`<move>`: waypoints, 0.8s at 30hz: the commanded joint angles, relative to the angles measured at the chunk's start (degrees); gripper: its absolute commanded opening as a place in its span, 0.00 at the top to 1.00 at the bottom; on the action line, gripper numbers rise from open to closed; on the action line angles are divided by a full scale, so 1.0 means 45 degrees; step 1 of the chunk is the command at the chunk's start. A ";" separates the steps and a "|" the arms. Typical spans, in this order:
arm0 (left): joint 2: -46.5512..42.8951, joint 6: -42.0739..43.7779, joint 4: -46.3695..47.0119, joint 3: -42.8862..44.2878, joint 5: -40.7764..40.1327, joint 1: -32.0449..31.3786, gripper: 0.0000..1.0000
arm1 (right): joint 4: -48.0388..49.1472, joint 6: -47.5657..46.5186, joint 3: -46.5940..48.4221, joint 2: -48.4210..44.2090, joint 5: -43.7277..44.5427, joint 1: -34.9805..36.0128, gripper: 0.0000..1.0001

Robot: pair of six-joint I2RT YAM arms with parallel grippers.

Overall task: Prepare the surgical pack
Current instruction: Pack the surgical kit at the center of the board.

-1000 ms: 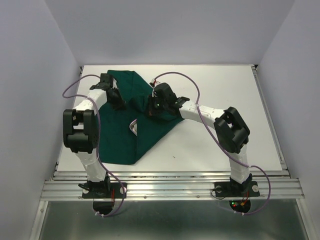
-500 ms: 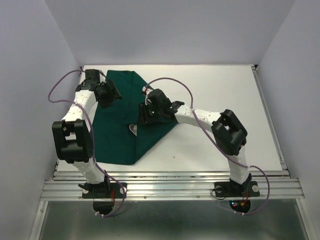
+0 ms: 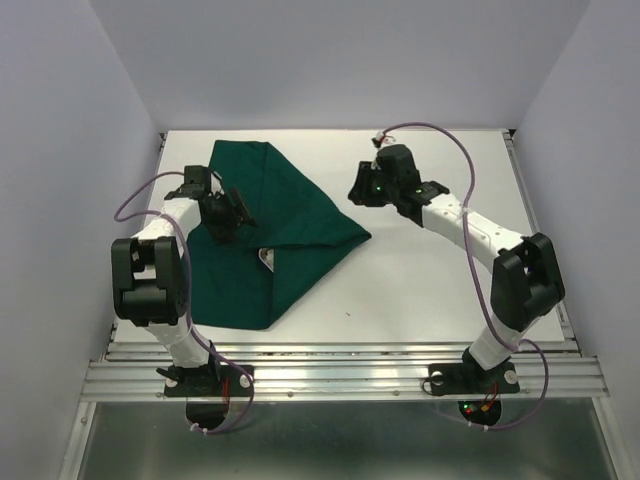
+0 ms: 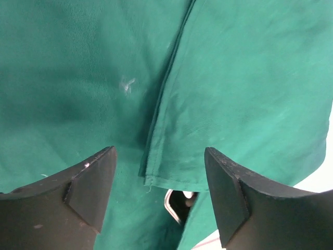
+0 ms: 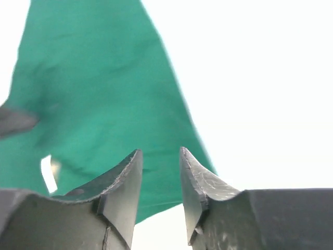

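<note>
The dark green drape (image 3: 285, 205) of the surgical pack lies folded on the white table, one flap reaching right to a corner. In a gap between the folds a bit of the steel tray's rim (image 3: 266, 257) (image 4: 170, 204) peeks out. My left gripper (image 3: 234, 216) (image 4: 159, 151) hovers open just above the drape (image 4: 234, 78), over a hemmed fold edge, with nothing between its fingers. My right gripper (image 3: 357, 189) (image 5: 160, 151) hangs above the table past the drape's (image 5: 99, 88) right edge, jaws a little apart and empty. Other pack items are hidden.
The white table (image 3: 450, 270) stretches bare to the right and front of the drape. Grey walls close in the back and both sides. An aluminium rail (image 3: 340, 375) runs along the near edge by the arm bases.
Both grippers opened and let go of the drape. The right arm swung back to the far right, off the cloth. The folded flap now lies flat over the pack.
</note>
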 commanded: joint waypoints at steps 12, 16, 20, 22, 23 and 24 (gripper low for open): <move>0.0854 -0.0681 0.1407 -0.1039 0.0620 -0.0709 1.00 | -0.0602 0.0759 -0.1537 0.0872 -0.1372 -0.1200 0.78; 0.0600 -0.0642 0.1212 -0.0922 0.0210 -0.0709 1.00 | -0.0095 0.1032 -0.1947 0.1399 -0.2331 -0.1200 0.83; 0.0249 -0.0623 0.1036 -0.1019 -0.0045 -0.0709 1.00 | -0.0095 0.0896 -0.2454 0.1713 -0.2078 -0.1200 0.84; 0.0053 -0.0584 0.0899 -0.1078 -0.0084 -0.0709 1.00 | -0.0250 0.0779 -0.2592 0.1636 -0.1727 -0.1200 0.85; -0.0044 -0.0564 0.0860 -0.1078 -0.0104 -0.0709 1.00 | -0.0270 0.0740 -0.2612 0.1519 -0.1649 -0.1200 0.85; -0.0239 -0.0564 0.0743 -0.1059 -0.0104 -0.0709 1.00 | -0.0270 0.0720 -0.2612 0.1170 -0.1570 -0.1200 0.85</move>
